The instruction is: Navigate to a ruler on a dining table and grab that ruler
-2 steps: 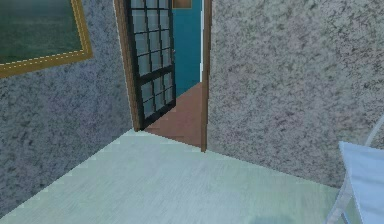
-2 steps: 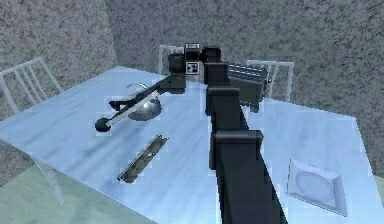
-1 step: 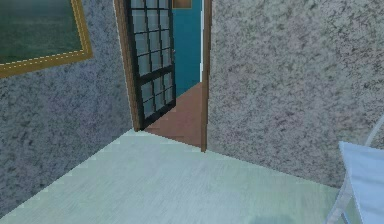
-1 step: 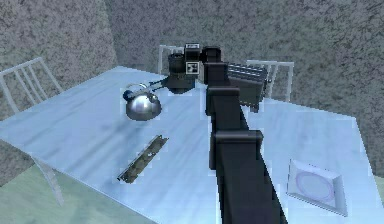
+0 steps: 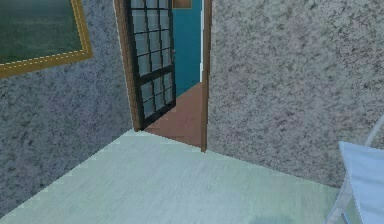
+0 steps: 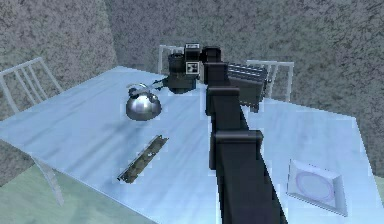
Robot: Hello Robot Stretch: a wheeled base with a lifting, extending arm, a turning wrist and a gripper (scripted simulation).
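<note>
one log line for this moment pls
place: at table | arm: out above table | pincer: by kettle, hold unclear | ruler: flat on table, apart from pincer

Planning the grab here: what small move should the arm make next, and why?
Probably draw the arm back: the pincer sits far out near the kettle, while the long flat ruler lies near the table's close edge, left of the arm.

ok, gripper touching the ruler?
Apart. Arm side view: gripper sits beyond the kettle, ruler lies well short of it on bare tabletop.
</note>
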